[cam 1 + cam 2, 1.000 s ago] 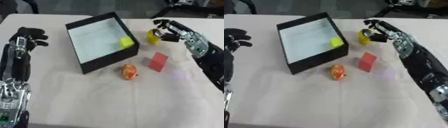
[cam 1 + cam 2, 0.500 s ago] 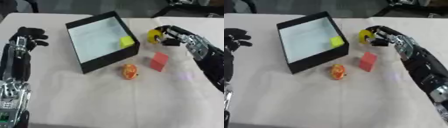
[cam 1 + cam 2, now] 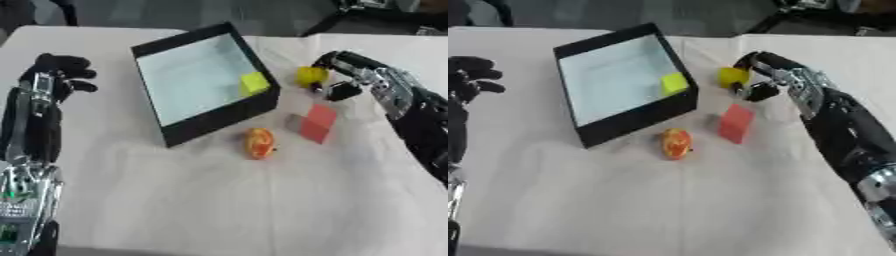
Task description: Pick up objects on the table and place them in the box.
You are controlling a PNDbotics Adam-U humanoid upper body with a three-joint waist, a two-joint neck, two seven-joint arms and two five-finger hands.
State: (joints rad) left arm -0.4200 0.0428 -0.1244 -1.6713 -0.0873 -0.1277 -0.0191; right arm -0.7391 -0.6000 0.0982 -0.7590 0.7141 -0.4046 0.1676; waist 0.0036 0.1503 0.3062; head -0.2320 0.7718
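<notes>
Black box (image 3: 206, 119) with a pale floor sits upper centre in the left eye view, a yellow block (image 3: 255, 83) already inside against its right wall. Right hand (image 3: 346, 75), upper right, curls its fingers round a yellow ball (image 3: 309, 76) just beside the box, apparently to lift it in. A red block (image 3: 315, 123) and an orange toy (image 3: 259, 143) wait on the table below.

Both eye views show the left hand (image 3: 467, 79) at the left edge, fingers curled on nothing, idle.
</notes>
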